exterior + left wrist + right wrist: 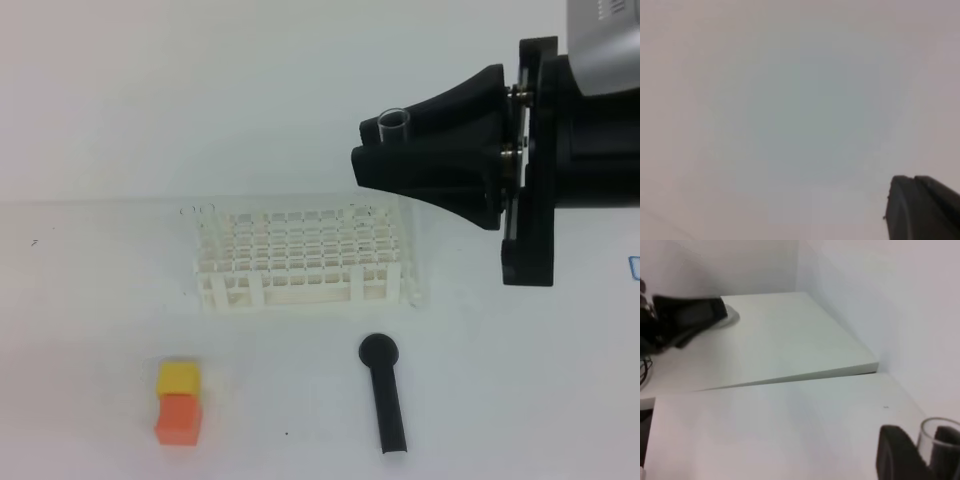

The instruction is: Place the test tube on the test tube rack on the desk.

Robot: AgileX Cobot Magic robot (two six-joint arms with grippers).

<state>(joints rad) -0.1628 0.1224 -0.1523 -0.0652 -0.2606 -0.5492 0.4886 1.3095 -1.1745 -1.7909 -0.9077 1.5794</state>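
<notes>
The clear test tube (395, 123) shows its open rim between the black fingers of my right gripper (376, 150), which is shut on it, high above the back right corner of the white test tube rack (300, 255). The rack stands on the white desk (90, 300). In the right wrist view the test tube's rim (938, 432) sits between the fingers (897, 455); the rest of the tube is hidden. In the left wrist view my left gripper (915, 186) shows only its pressed-together tips over a blurred white surface.
A black round-headed stick (385, 395) lies on the desk in front of the rack's right end. A yellow cube right behind an orange cube (178, 402) sits at the front left. A dark blurred arm part (685, 317) shows at the right wrist view's upper left.
</notes>
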